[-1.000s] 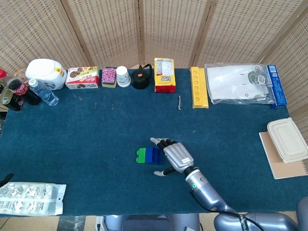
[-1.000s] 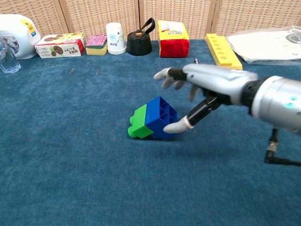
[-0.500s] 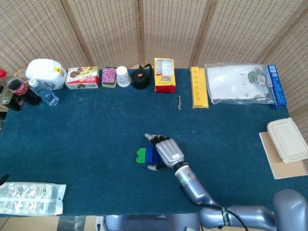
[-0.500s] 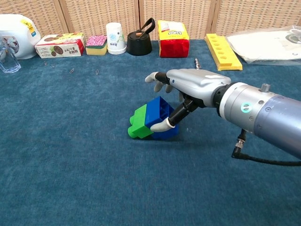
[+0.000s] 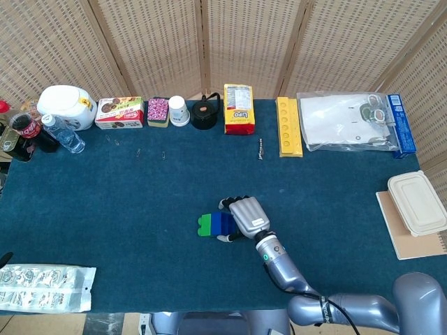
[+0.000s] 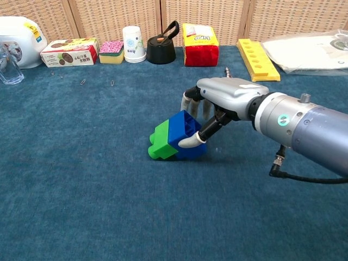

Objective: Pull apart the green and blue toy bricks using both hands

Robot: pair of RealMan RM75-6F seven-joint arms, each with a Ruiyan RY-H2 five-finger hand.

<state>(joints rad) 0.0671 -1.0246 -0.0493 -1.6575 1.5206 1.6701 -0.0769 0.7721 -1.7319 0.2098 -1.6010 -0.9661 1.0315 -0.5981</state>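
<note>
Right robot hand has closed in since the earlier frames: fingers that were spread above and beside the bricks now wrap the blue brick, thumb curled against its near face, other fingers down behind its far side. So right robot hand is grasping the blue brick; same grip seen from the head view. Green brick still joined to the blue one on its left, pair not yet pulled apart, position on the worktop unchanged, roughly centre, slightly tilted in the chest view. Head view shows green brick poking out left of blue brick, only the blue one partly under the hand. Left robot hand not visible in either view. Along the far edge: white container, snack box, paper cup, black kettle-like item, yellow packet, yellow tray, plastic bag. Sealed packet at the near left corner.
</note>
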